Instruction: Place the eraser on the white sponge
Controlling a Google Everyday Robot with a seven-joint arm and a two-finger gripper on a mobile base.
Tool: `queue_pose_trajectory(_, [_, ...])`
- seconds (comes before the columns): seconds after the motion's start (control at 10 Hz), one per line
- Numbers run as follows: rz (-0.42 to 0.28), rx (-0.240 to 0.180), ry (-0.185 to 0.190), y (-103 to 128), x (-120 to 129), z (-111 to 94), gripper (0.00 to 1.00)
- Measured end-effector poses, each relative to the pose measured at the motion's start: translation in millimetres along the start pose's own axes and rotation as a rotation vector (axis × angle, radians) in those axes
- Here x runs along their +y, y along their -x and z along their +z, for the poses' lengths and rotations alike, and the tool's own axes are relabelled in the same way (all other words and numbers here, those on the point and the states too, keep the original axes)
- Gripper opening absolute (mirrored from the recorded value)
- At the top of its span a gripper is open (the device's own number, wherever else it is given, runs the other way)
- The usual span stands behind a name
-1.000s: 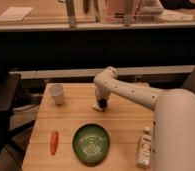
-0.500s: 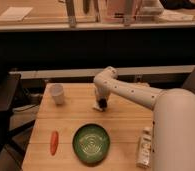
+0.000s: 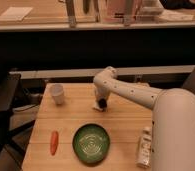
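Nothing has shifted vs the frames a sec and half a sec ago; arm, cup, carrot, plate and bottle all sit in the same spots.

Camera view: white arm [image 3: 128, 90] reaches from the big white body at lower right, across to the far-centre part of the wooden table [image 3: 71, 115]; gripper [image 3: 101, 103] hangs pointing down, right at the tabletop, dark at its tip; can't tell whether anything is pinched, and the eraser itself can't be made out. White sponge [image 3: 97, 107] lies flat on the table directly under the gripper tip, only a small pale edge showing on the left side, rest hidden by the gripper; touching or just above, can't tell which. White cup [image 3: 57, 93] stands upright near the far-left corner, well apart from the gripper. Carrot [image 3: 54, 142] lies lengthwise near the front-left edge; round green plate [image 3: 91, 143] sits just right of it, front-centre. White bottle [image 3: 145, 146] lies at the front right, beside the robot body. Dark chair [image 3: 3, 102] stands left of the table.
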Motion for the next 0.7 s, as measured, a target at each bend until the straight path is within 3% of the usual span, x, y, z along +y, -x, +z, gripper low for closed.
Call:
queue_pose_trajectory(0.3, [-0.006, -0.002, 0.000, 0.0, -0.1, 0.3, 0.28])
queue_pose_trajectory(0.4, [-0.009, -0.003, 0.000, 0.1, -0.4, 0.7, 0.31])
queue_pose_trajectory(0.6, [-0.011, -0.004, 0.000, -0.2, 0.0, 0.6, 0.50])
queue_pose_trajectory(0.7, [-0.012, -0.004, 0.000, -0.4, 0.0, 0.4, 0.55])
